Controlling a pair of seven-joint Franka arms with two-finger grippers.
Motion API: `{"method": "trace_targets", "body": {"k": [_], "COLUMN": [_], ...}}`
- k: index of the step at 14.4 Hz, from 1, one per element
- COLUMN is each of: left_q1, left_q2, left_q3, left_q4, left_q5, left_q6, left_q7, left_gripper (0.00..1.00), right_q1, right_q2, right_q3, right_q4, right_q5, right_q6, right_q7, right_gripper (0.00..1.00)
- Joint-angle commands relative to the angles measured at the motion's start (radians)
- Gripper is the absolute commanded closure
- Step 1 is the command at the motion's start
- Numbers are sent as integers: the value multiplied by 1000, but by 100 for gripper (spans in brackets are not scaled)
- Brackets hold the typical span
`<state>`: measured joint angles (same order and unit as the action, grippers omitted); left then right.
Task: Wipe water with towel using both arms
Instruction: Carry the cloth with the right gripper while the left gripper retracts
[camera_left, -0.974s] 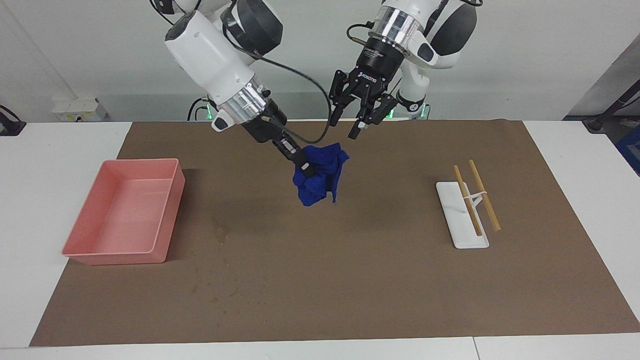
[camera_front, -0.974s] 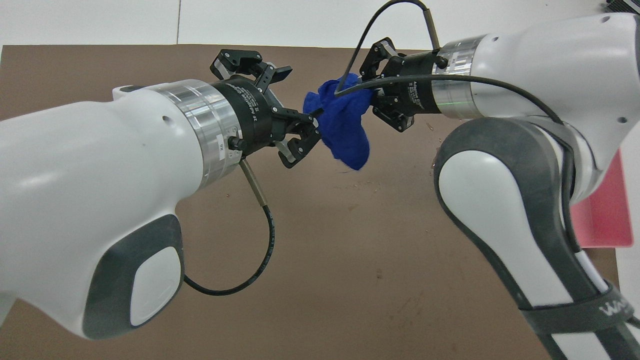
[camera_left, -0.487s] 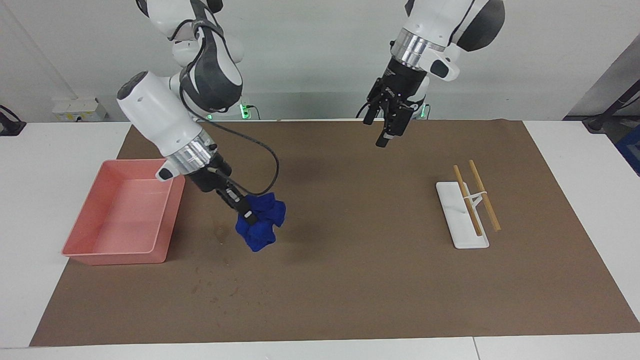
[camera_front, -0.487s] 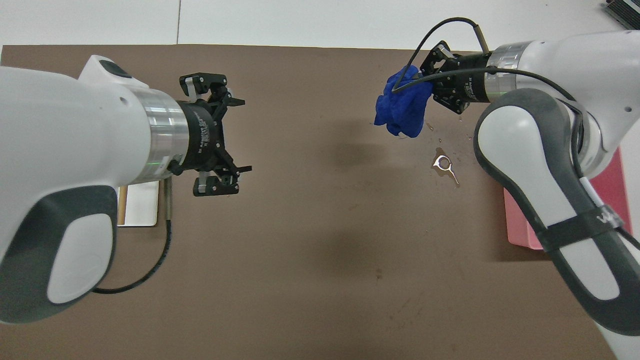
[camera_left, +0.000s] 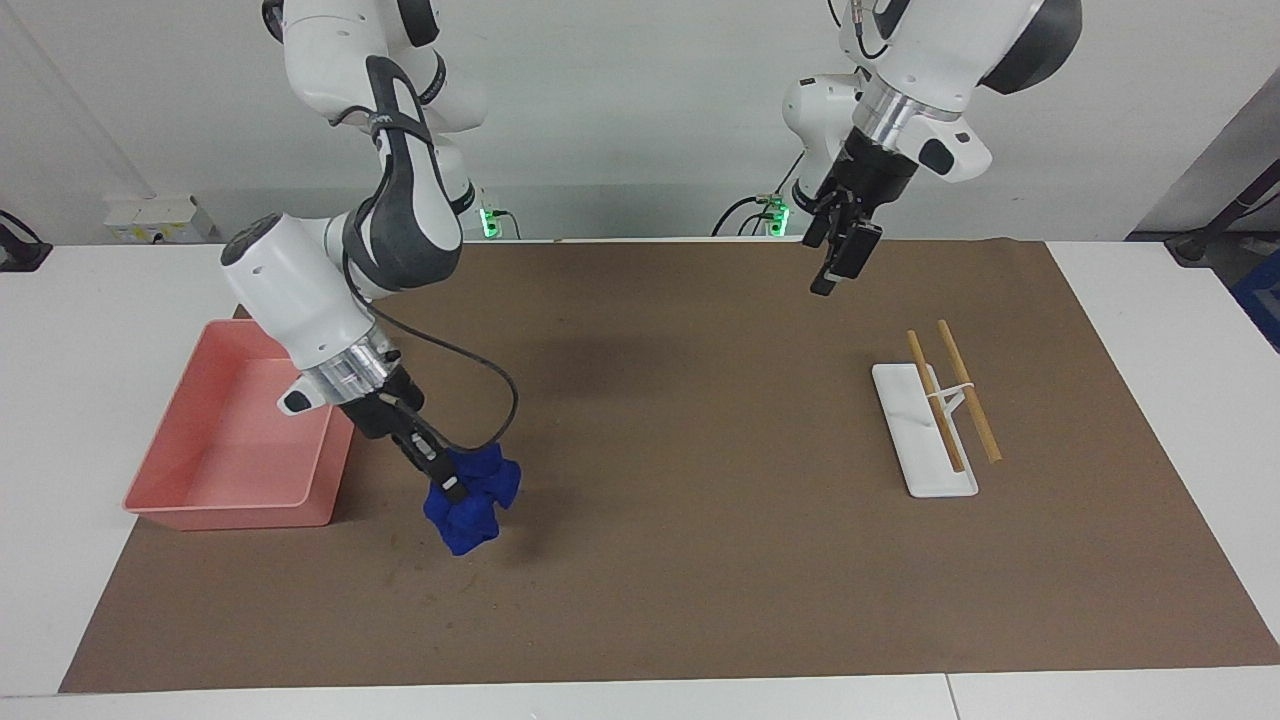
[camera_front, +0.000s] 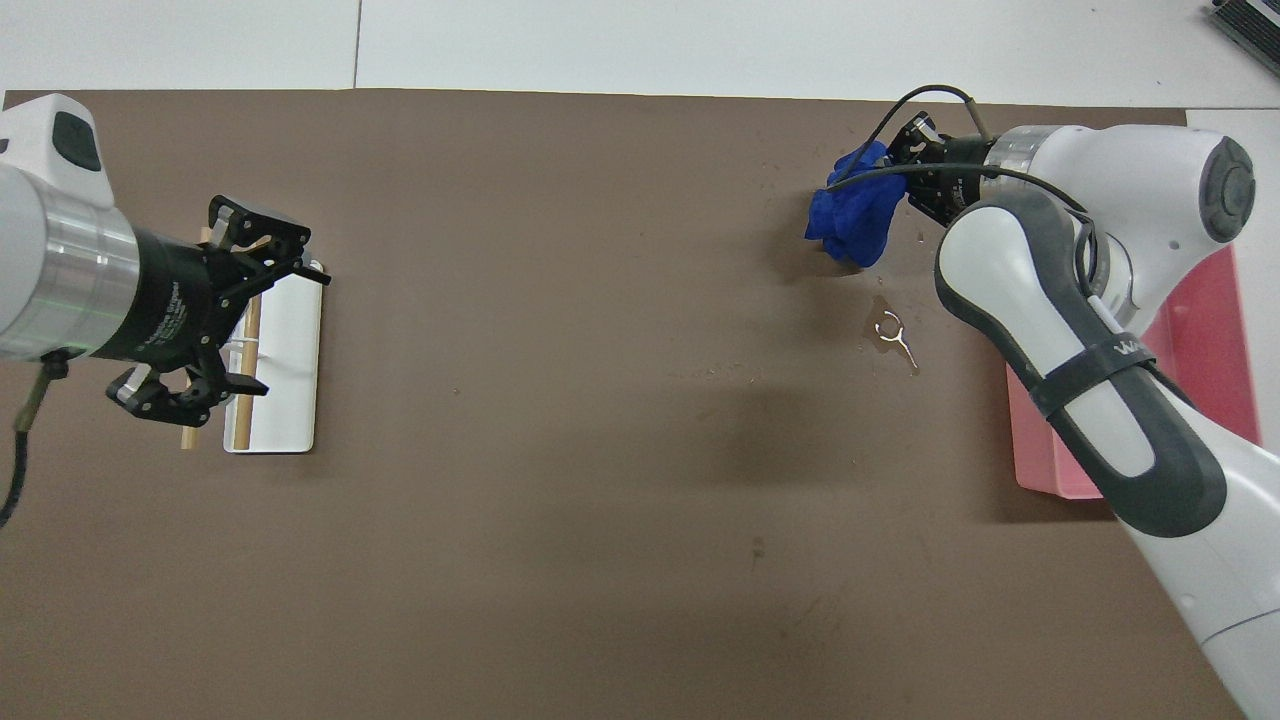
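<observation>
Towel (camera_left: 470, 498): bunched, low over the brown mat, beside the pink tray (camera_left: 190, 480)
Right claw (camera_left: 452, 490): clenched on towel
Left claw (camera_front: 235, 310): released, still drawing back
Water (camera_front: 888, 330): nearer the robots than towel
Advice: press down, drag across blotch

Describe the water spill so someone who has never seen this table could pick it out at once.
Start at the pink tray at the right arm's end of the brown mat. Beside the tray, toward the mat's middle, lies the water, a little nearer to the robots than the blue towel held by the right gripper. It is a small glossy blotch with a bright glint, unlike the faint dry specks around it.
</observation>
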<state>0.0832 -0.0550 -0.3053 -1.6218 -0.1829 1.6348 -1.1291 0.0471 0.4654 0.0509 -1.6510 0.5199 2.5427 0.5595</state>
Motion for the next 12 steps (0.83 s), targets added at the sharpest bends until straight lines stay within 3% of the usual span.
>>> {"method": "trace_targets", "body": {"k": [1,3,6,8,12], "left_q1": [42,102,225,295,331], "left_q2": [-58,-74,-89,-98,-95], "left_q3": [0,3,6,6,6], "left_q4": [-84,-104,-131,-144,-171], "left_q5": [98,125,209,215,220], "left_q6": [-13,-44,-50,-44,52], "left_q7": [274,555,970,1098,1218], "left_gripper": [0,0,0,0,0], "right_q1": [-16,-32,-21,-26,-36], "right_q2": [51,78,27,9,-48], "right_q3": [15,15,14,12,7], "right_q4": [-1,-15,-177,-237,-390], "right_q5": [-9,-9,-9,-9,-9], "right_q6": [73,76,105,126,123], "right_q7": [-108,-150,-185,-275,-348], "right_gripper": [100,100,100,100,100]}}
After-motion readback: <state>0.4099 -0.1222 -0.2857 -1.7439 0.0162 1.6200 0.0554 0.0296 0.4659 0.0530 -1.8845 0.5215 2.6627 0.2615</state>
